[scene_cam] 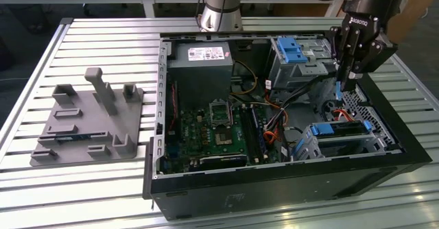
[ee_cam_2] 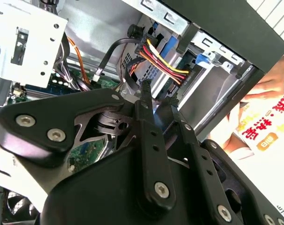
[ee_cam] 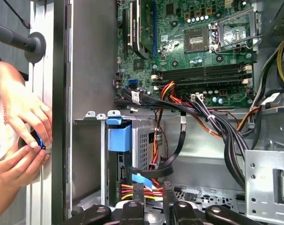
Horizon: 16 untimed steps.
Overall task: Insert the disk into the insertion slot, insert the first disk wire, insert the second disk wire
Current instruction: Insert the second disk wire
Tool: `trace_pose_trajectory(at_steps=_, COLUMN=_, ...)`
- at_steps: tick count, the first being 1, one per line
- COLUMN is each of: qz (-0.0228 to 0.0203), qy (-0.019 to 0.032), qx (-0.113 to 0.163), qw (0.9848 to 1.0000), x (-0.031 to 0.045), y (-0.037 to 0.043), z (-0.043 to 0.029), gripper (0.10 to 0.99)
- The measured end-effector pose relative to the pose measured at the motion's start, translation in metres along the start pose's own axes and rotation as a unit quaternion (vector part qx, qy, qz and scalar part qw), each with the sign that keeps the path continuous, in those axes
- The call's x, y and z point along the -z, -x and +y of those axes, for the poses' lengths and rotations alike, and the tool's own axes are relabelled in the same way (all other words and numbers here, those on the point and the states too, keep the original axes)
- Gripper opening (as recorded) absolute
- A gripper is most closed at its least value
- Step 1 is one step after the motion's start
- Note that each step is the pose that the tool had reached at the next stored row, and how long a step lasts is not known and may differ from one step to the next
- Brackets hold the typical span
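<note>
Fingers (ee_cam: pixel 169 194) of my black gripper (scene_cam: pixel 343 87) are a little apart near a blue-tipped black wire (ee_cam: pixel 143 178), upper right of the exterior view, above the blue-framed silver disk (scene_cam: pixel 346 129).

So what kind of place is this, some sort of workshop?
Most likely a robotics lab or test bench: an opened desktop computer case sits on a slatted metal table, a robot arm reaches over it, and a grey parts fixture lies beside it.
</note>
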State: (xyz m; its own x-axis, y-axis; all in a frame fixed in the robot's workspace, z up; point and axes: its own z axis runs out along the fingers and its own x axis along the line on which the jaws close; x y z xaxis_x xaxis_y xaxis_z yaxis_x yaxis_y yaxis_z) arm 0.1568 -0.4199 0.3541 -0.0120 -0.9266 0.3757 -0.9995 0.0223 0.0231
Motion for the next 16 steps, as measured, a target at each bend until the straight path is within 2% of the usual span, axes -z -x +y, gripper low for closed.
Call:
trace_pose_trajectory(at_steps=7, qz=0.0026, qy=0.0005, qx=0.000, qw=1.0000, x=-0.0012, y=-0.0029, z=0.0003, gripper=0.302)
trace_pose_trajectory(at_steps=10, qz=0.0026, qy=0.0005, qx=0.000, qw=1.0000, x=-0.0031, y=-0.0049, z=0.0037, gripper=0.302)
trace_pose_trajectory(at_steps=16, qz=0.0027, qy=0.0005, qx=0.000, qw=1.0000, x=-0.0096, y=-0.0154, z=0.0073, gripper=0.302)
